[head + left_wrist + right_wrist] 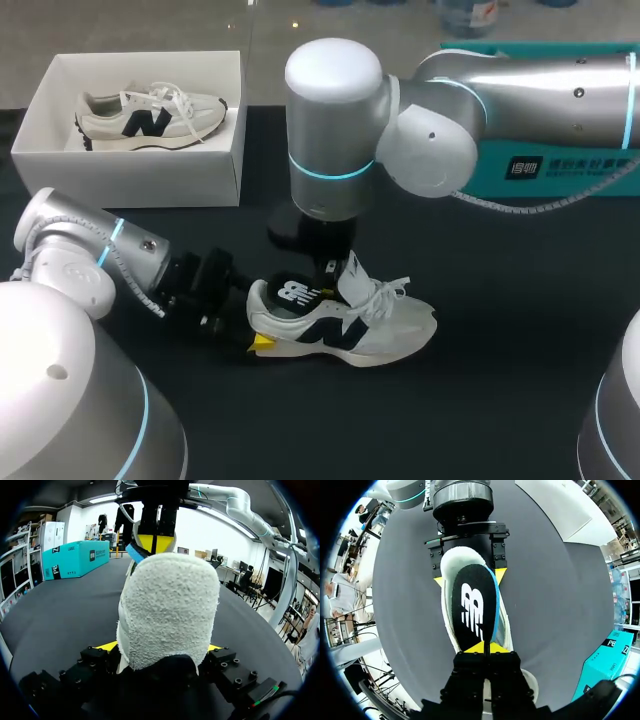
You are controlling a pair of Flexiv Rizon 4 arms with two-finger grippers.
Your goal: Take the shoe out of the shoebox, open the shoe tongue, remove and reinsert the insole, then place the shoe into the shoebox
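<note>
The white low sneaker (pixel 345 330) lying on the black counter (pixel 500 400) carries a large dark letter emblem on its side. The black insole (pixel 472 607) rising out of it bears a white striped logo near its middle, plainest in the right wrist view. A second white sneaker (pixel 150 118), lying in the white cardboard shoebox (pixel 140 165), shows the same dark emblem on its side. The long teal carton (pixel 560 170) at the counter's far side has a dark label with pale characters too small to make out. Both wrist views show large white characters on its side, partly cut off.
</note>
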